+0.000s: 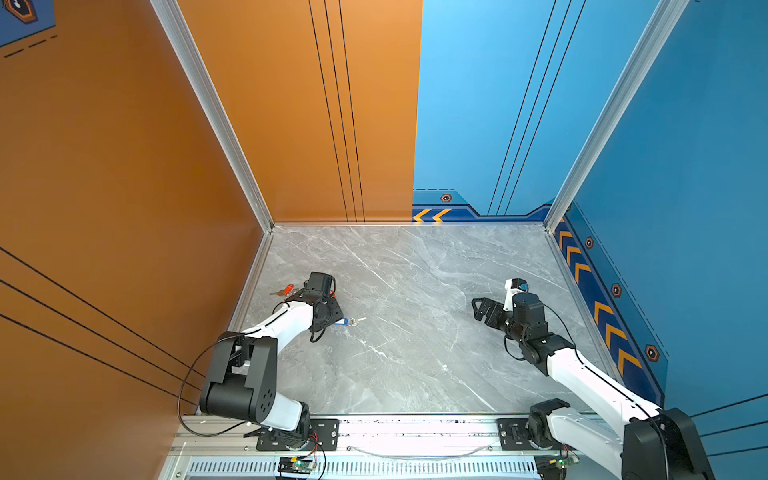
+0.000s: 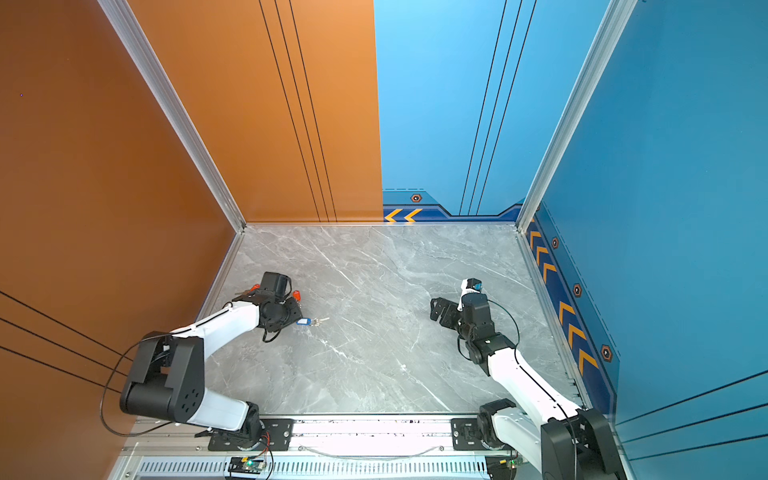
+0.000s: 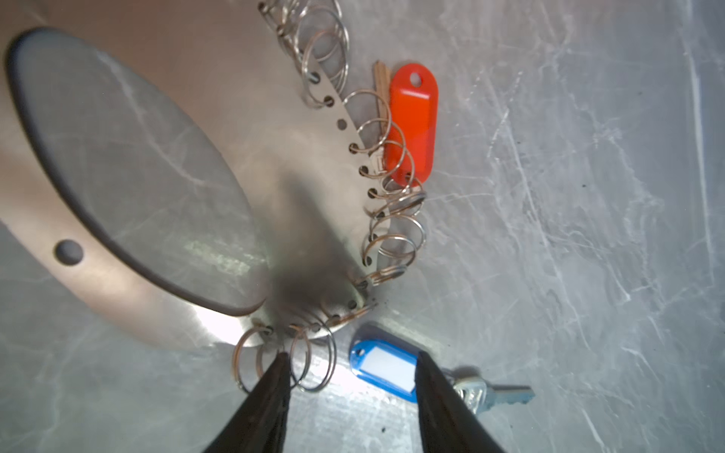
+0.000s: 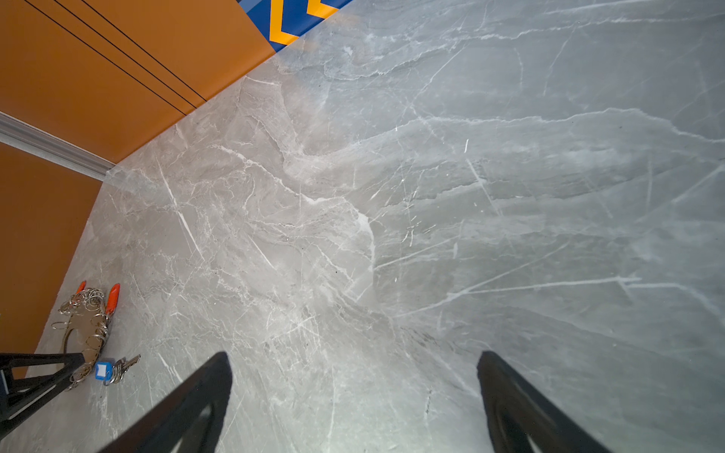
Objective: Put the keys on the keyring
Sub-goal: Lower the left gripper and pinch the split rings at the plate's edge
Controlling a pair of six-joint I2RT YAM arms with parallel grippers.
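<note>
Grey veined marble tabletop (image 1: 415, 353) fills my working area, boxed in by an orange wall (image 1: 124, 166) on the left and a blue wall (image 1: 685, 166) on the right.

I have the left gripper (image 3: 352, 355) low over the far left part of the table. Its jaws are spread with a clear gap between them. One of its fingers (image 3: 274, 384) has its tip over the small split rings (image 3: 310, 364) at the near end of the keyring (image 3: 306, 176). From the wrist view I can't be sure whether it touches them. The other finger overlaps the end of the blue-tagged key (image 3: 386, 370), which lies flat on the marble just beside the keyring's rim, its silver blade (image 3: 506, 394) pointing away from the plate.

The keyring lies flat near the orange wall, its edge lined with rings. A red-tagged key (image 3: 412, 121) rests against those rings along one side, and a second red tag (image 4: 81, 286) shows at the plate's far end.

The right gripper (image 4: 354, 353) hangs over bare marble, well apart from all of this, with its jaws spread wide and nothing between them.
</note>
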